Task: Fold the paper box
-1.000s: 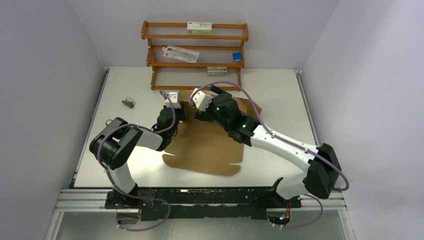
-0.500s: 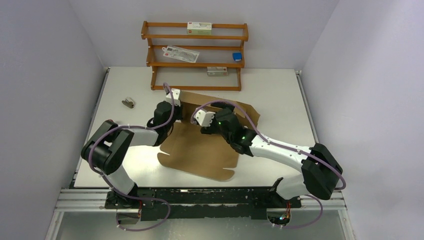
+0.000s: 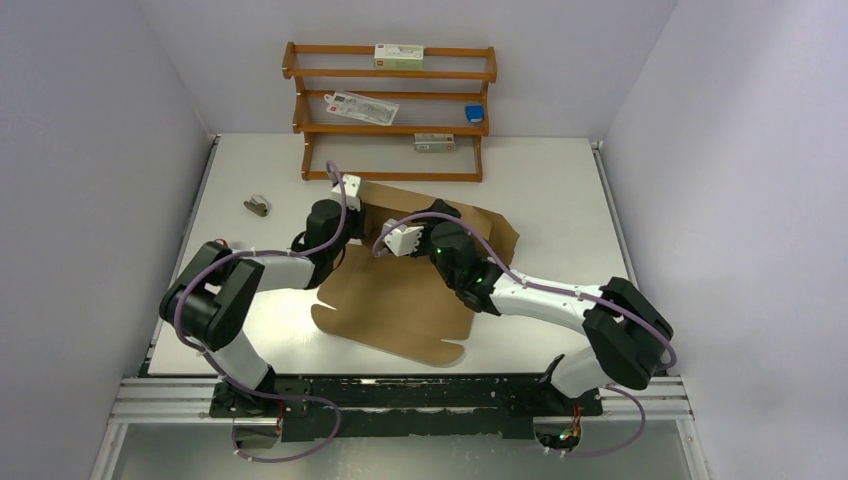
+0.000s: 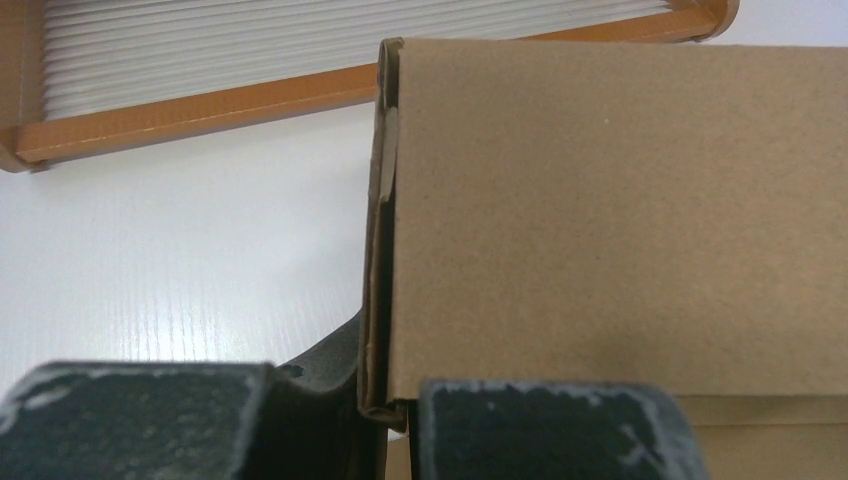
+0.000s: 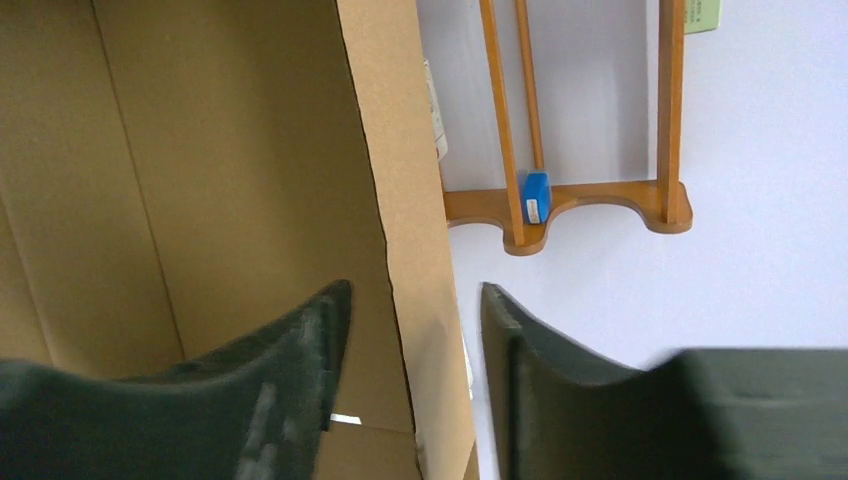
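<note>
- Top view: I see the box (image 3: 400,300) in the middle of the table (image 3: 540,170). Its near panel lies flat and its far flap is raised toward the rack (image 3: 390,110) at the back.
- Top view: my left gripper (image 3: 347,188) is at the far-left corner of that raised flap. My right gripper (image 3: 398,240) is over the box's middle, just on the near side of the flap.
- Top view: a small brownish object (image 3: 258,206) lies on the table to the left, well apart from the box.
- Left wrist: the flap's doubled-over edge runs down between my two dark fingers (image 4: 550,430), and they are pinched closed on it. White table and the rack's wooden base show beyond.
- Right wrist: the upright flap's edge stands between my fingers (image 5: 300,350). One finger is against the inner face. A sliver of daylight separates the other from the cardboard, so the jaws are apart, straddling rather than clamping.
- Right wrist: behind the flap, the rack holds a small blue item (image 5: 537,196).
</note>
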